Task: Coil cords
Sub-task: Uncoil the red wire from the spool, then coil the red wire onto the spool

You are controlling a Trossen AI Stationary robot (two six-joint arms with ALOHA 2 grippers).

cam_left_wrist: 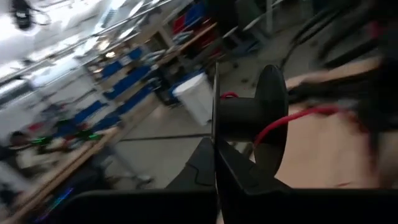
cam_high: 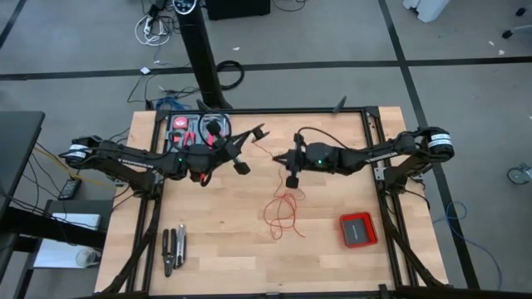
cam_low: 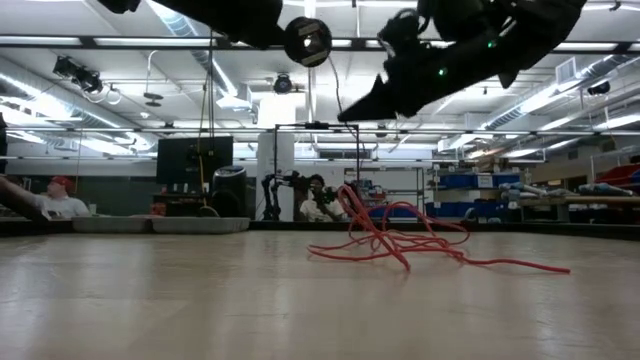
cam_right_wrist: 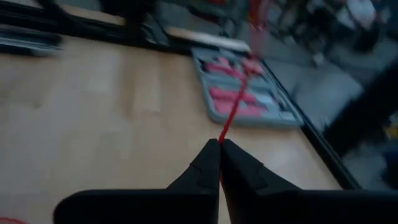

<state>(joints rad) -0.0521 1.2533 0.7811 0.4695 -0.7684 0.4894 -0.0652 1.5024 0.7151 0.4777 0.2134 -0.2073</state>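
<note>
The cord is a thin red wire. Its loose loops point(cam_high: 283, 213) lie on the wooden table point(cam_high: 216, 241), seen as a tangle point(cam_low: 400, 240) in the low view. One end runs up to a small black spool point(cam_left_wrist: 245, 118), which is held in the air over the table's far middle. My left gripper point(cam_high: 253, 135) is shut on the spool. My right gripper point(cam_high: 279, 158), a little to the spool's right, is shut on the wire point(cam_right_wrist: 233, 112) between the spool and the loops. My left gripper pinches the thin rim of the spool's near flange point(cam_left_wrist: 216, 127) between its two fingers, coming level from the table's left. The spool hangs clear of the table, its axle lying across the fingers, with red wire point(cam_left_wrist: 292, 116) leaving its core. My right gripper pinches a single strand of the red wire point(cam_right_wrist: 221, 138) at its fingertips, coming from the table's right and slanting slightly down. The strand runs on straight past the tips, clear of the table.
A grey tool case point(cam_high: 194, 133) with red-handled tools lies at the table's far left. Pliers point(cam_high: 173, 251) lie near the front left. A flat red box point(cam_high: 358, 229) sits at the front right. People show in the room beyond the table.
</note>
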